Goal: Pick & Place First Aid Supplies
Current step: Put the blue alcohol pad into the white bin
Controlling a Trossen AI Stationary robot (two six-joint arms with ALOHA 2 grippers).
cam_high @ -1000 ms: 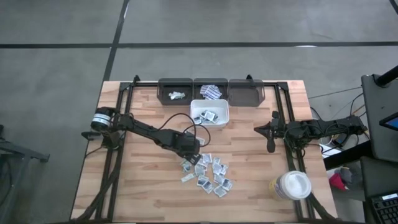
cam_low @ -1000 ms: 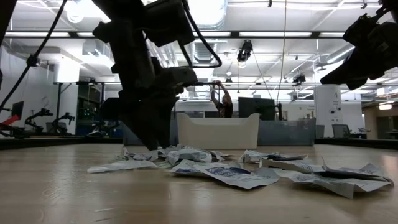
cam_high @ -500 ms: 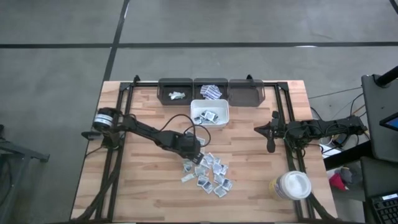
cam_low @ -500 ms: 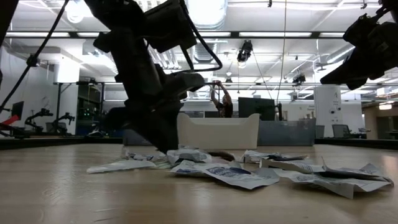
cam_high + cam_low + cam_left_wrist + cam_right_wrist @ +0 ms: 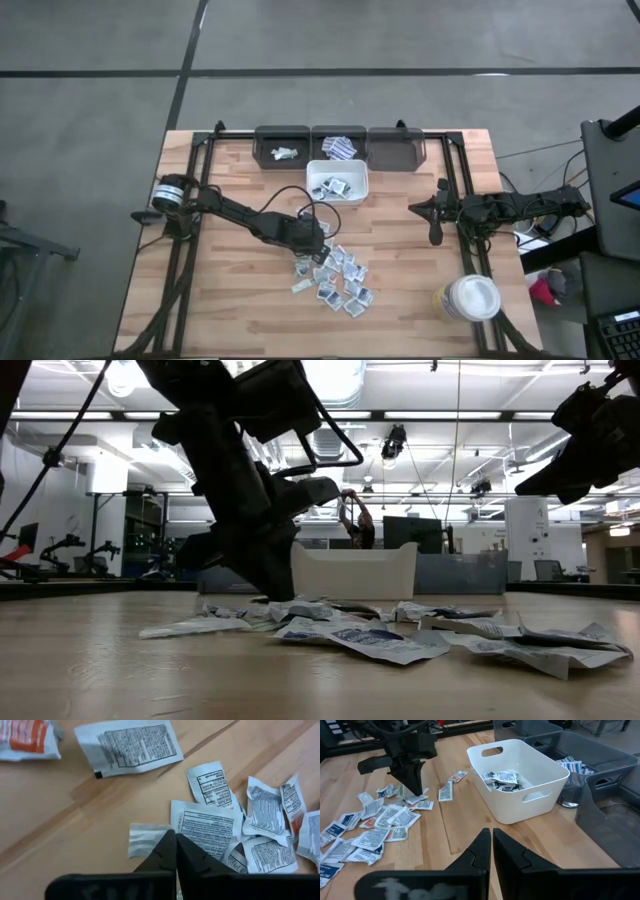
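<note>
The first aid supplies, small white printed sachets, lie in a loose pile [image 5: 338, 277] on the wooden table, near its middle. My left gripper [image 5: 318, 247] reaches down into the pile's far left edge, shut on one printed sachet [image 5: 207, 832]. Beside that sachet lies a plain silvery one [image 5: 144, 840]. More sachets lie in the white bin [image 5: 337, 184] and in two of the dark bins behind it. My right gripper [image 5: 491, 832] hovers shut over the table's right half, holding nothing. My left gripper has its fingertips closed on the printed sachet's edge [image 5: 181, 822], the edge next to the silvery sachet. The fingers come from above, slanting down. The sachet still lies flat on the table among the others. How much of the edge sits between the fingers is hidden by the fingertips.
Three dark bins [image 5: 338, 147] stand in a row along the far edge, with the white bin just in front of them. A white round lidded tub [image 5: 470, 298] stands at the near right corner. A black frame [image 5: 200, 160] edges the table.
My left gripper has shifted a little toward the table's right edge, staying low at the pile, and its fingers have shut there. The pile itself lies much as before. My right arm has kept still.
</note>
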